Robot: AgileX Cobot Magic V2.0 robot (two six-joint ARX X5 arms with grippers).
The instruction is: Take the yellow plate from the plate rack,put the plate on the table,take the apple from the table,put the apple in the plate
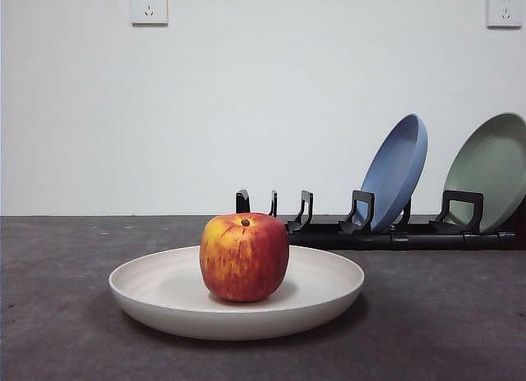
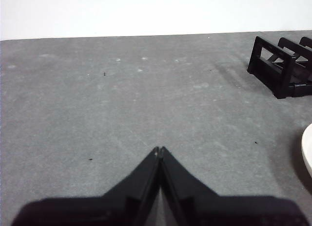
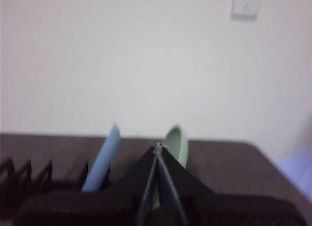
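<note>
Behind the desk [image 1: 66, 315], a plain white wall is seen with two wall sockets [image 1: 149, 5] high up. On the dark grey, speckled surface the yellow plate [image 1: 156, 286] is laid flat near the front, and the apple [image 1: 244, 257] is set upright in its middle, stem dimple upward. Further back and to the right, the plate rack [image 1: 394, 233] is stretched along the desk; a blue plate [image 1: 399, 169] and a pale green plate [image 1: 491, 172] are held leaning in its slots, while the slots nearer the apple are left unfilled.

No arm is seen in the front view. In the left wrist view, the left claw [image 2: 159, 149] is shown with its two black jaws pressed together at the tips, nothing held between them, over bare desk. Only an edge sliver of the yellow plate is caught at that picture's side, well apart from the claw, and one end of the rack is seen beyond it.

In the blurred right wrist view, the right claw [image 3: 158, 147] is likewise seen with its jaws closed together and nothing gripped, raised near the rack, with the blue and green plates just beyond its tips. The apple is not caught by either wrist view.
</note>
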